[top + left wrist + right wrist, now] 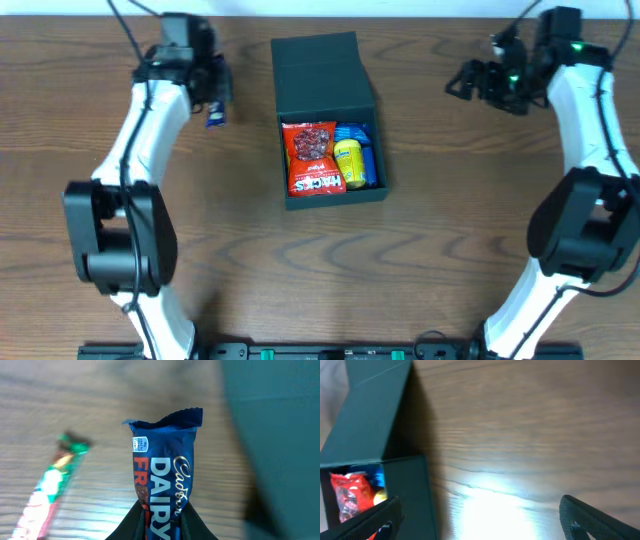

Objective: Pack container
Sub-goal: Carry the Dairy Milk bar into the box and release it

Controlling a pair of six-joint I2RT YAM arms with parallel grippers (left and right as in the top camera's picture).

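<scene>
Brown wooden table (420, 270) beneath both arms. Toward far-left corner: left gripper (213, 100), jaws pinching blue chocolate bar (162, 475) by its lower end, green-and-white wrapper (50, 485) lying beside it. Hold the pinch firm, keep clear of the wood, carry rightward over the container wall, lower end-first into whatever room remains by red packet (312, 158) and yellow packet (350, 165); probably a tight fit. Mid-table, nearer far edge: container (335, 197), mouth up, lid (318, 62) folded back toward far edge, long axis far-to-near. Far-right corner: right gripper (468, 80), jaws spread wide, holding nothing.
</scene>
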